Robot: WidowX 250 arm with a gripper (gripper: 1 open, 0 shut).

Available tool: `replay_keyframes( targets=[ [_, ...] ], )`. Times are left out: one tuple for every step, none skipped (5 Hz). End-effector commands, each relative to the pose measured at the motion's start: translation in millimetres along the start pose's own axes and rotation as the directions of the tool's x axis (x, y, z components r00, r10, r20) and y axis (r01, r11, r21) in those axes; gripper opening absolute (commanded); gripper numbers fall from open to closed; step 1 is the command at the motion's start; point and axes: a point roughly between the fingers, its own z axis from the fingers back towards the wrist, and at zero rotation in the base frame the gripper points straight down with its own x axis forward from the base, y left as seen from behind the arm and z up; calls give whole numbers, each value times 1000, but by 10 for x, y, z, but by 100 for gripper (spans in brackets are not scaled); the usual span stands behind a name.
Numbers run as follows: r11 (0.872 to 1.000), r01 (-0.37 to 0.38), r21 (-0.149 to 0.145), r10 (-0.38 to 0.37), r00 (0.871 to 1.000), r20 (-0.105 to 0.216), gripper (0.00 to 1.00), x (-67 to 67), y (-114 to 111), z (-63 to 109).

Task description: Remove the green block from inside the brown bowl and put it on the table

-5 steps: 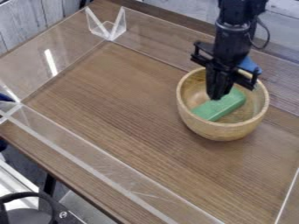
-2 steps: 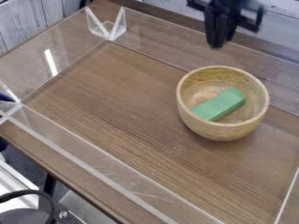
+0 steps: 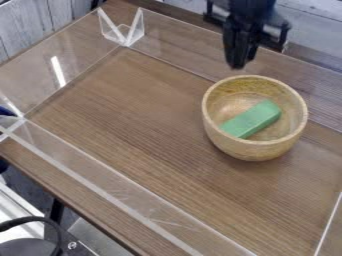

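The green block (image 3: 251, 122) lies flat and slanted inside the brown bowl (image 3: 254, 148), which stands on the right side of the table (image 3: 134, 120). My gripper (image 3: 238, 62) hangs pointing down above the table, just beyond the bowl's far left rim and well clear of it. Its fingers are pressed together and hold nothing.
Low clear acrylic walls (image 3: 54, 70) edge the tabletop, with a clear corner bracket (image 3: 123, 30) at the back left. Bare wood stretches left of and in front of the bowl. The bowl sits close to the back wall.
The gripper, which was down inside the bowl at the block, has risen out and shifted left. The block stayed in the bowl where it was.
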Motion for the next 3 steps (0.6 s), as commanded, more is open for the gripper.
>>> replay_keyframes(
  targets=[
    [1000, 0, -1, 0, 997, 81, 0, 37, 50, 151],
    [1000, 8, -6, -8, 997, 75, 0, 48, 29, 98],
    [1000, 15, -11, -14, 998, 65, 0, 53, 9, 41]
  ],
)
